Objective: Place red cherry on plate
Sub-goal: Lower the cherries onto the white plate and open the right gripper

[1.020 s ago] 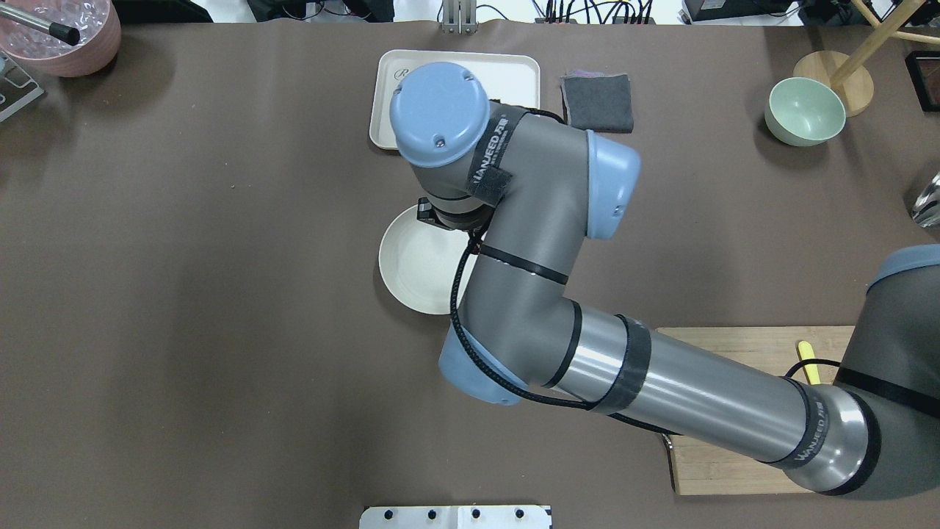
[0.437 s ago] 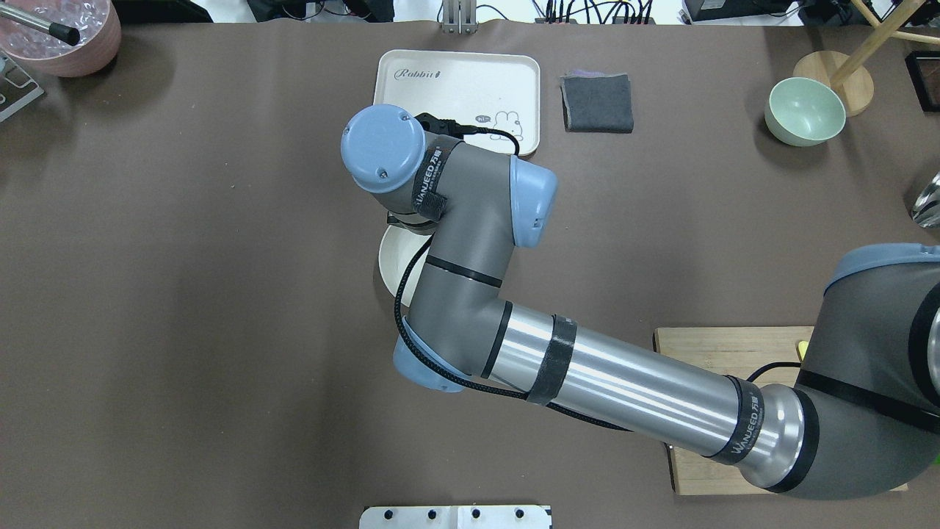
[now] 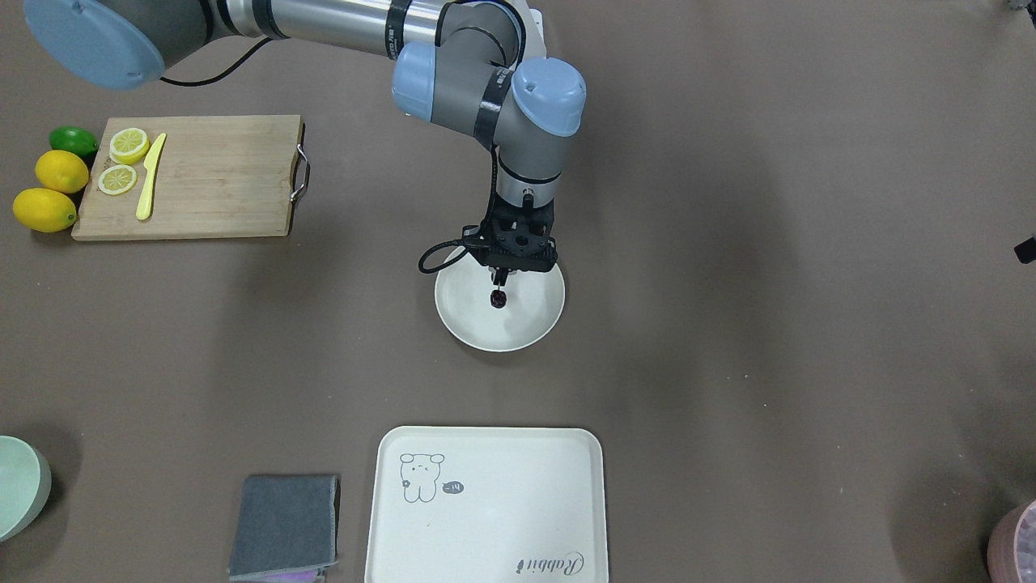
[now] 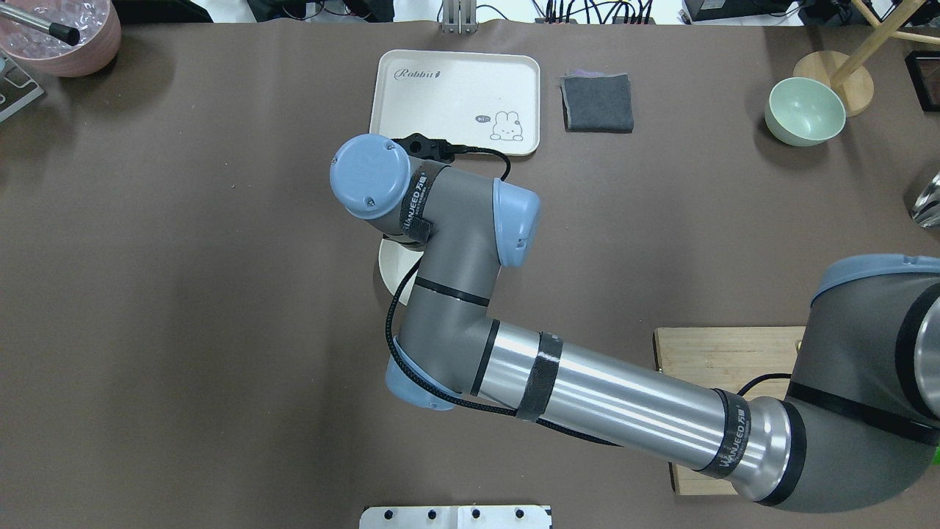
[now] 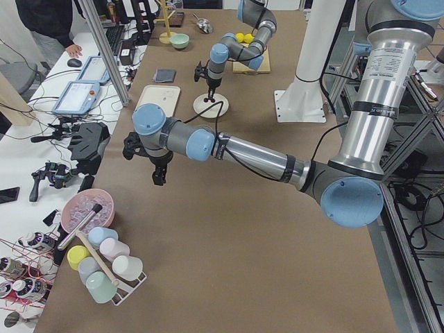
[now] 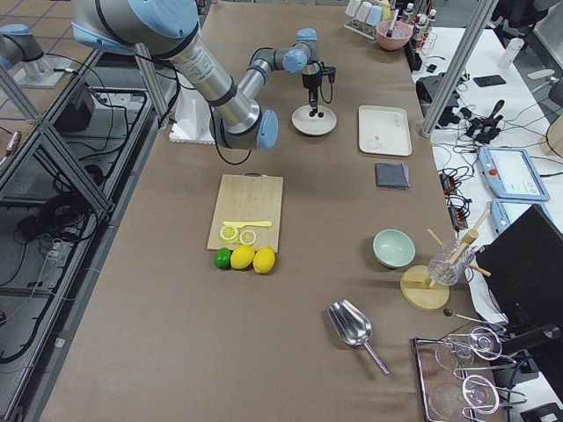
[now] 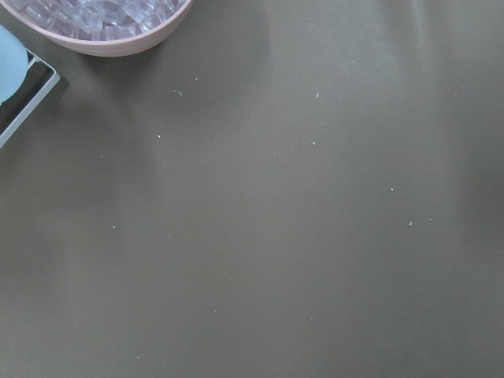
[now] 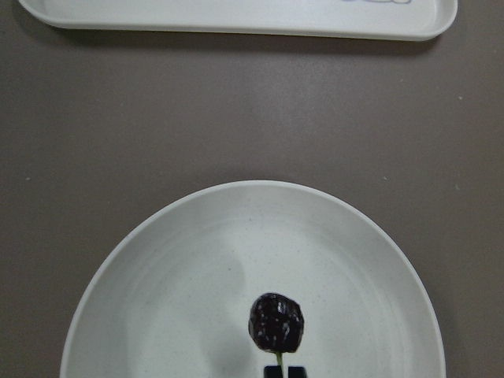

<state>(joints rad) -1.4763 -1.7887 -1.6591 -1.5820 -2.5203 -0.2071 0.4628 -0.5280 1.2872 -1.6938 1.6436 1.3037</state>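
The red cherry (image 3: 498, 300) is a tiny dark maroon ball on a thin stem. It hangs over the inside of the round cream plate (image 3: 530, 324). My right gripper (image 3: 500, 280) points straight down and is shut on the stem. The right wrist view shows the red cherry (image 8: 276, 321) above the plate (image 8: 157, 268), near its closer half. In the overhead view my arm hides the gripper and the cherry, and only a sliver of the plate (image 4: 389, 268) shows. My left gripper (image 5: 159, 177) appears only in the exterior left view, open and empty.
The rabbit tray (image 3: 486, 502) and a grey cloth (image 3: 283, 526) lie beyond the plate. A cutting board (image 3: 218, 178) holds lemon slices and a yellow knife, with whole lemons beside it. A green bowl (image 4: 804, 110) and a pink bowl of ice (image 4: 59, 33) stand at the far corners.
My right arm has swung leftward and back from the rabbit tray, uncovering the tray. Its wrist now covers more of the plate.
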